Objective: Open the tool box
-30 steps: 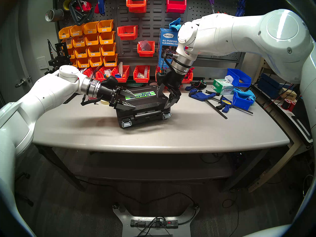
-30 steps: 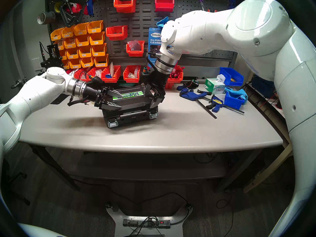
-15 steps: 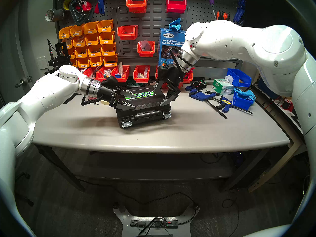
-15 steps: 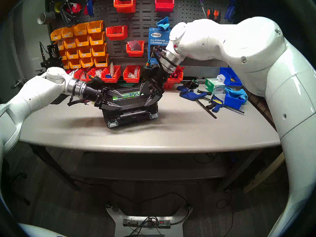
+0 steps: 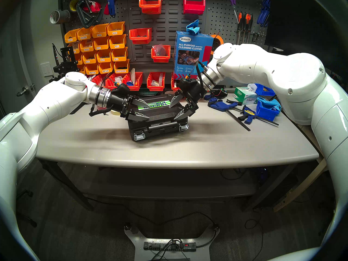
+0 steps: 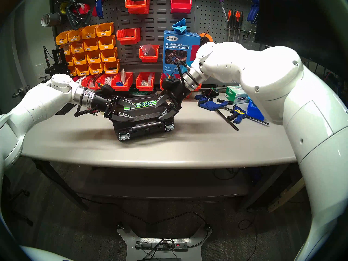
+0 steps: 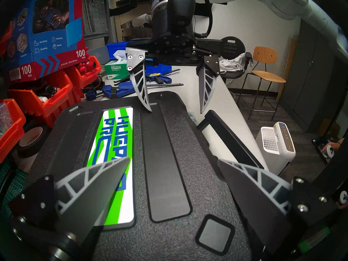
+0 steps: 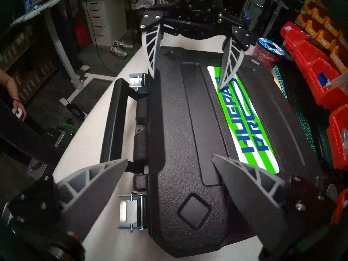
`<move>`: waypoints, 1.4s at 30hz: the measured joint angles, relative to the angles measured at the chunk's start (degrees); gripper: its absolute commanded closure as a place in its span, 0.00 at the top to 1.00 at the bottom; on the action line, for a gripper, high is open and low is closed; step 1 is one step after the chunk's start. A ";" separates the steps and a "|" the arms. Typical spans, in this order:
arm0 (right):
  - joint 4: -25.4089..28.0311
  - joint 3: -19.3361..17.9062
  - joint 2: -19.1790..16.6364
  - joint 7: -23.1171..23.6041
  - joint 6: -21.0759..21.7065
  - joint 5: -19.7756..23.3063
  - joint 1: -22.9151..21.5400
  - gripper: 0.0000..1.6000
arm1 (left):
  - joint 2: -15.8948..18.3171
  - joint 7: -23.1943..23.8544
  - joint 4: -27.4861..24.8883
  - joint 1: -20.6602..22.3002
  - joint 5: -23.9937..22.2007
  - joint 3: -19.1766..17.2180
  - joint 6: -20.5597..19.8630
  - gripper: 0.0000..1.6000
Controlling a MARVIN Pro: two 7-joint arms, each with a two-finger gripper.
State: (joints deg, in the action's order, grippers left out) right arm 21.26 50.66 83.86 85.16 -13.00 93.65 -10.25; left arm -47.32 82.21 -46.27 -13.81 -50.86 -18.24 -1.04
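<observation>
clamps (image 5: pixel 224 105) beside tool box (image 5: pixel 160 117)

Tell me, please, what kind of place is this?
Most likely a workshop or robotics lab: a pegboard wall holds clamps and screwdrivers, orange parts bins carry screw-size labels, and blue bar clamps lie on the workbench beside the closed tool box.

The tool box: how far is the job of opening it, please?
Done: the two silver latches appear flipped off the lid, though I cannot be sure. In hand: both grippers, left and right, hover open over the tool box, one at each end, holding nothing. Left: the lid lies flat and closed, so it must be lifted.
</observation>
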 measured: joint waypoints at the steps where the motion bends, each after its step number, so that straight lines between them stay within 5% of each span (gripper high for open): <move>1: -0.46 -0.12 0.06 0.00 0.04 0.21 0.32 1.00 | 0.00 0.00 0.00 0.00 0.00 0.00 0.00 1.00; 18: -11.41 -1.54 4.00 0.04 0.80 2.06 5.51 1.00 | 0.08 -0.21 0.11 -0.01 0.10 -0.25 -0.04 1.00; 42: -14.42 -2.62 6.25 -0.19 2.49 2.55 5.04 1.00 | 0.12 -0.16 -0.22 -0.08 0.24 -0.42 -0.17 1.00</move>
State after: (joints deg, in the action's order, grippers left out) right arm 6.84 48.04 90.11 84.97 -10.51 96.20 -5.21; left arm -47.20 82.06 -46.49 -13.89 -50.62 -18.66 -1.21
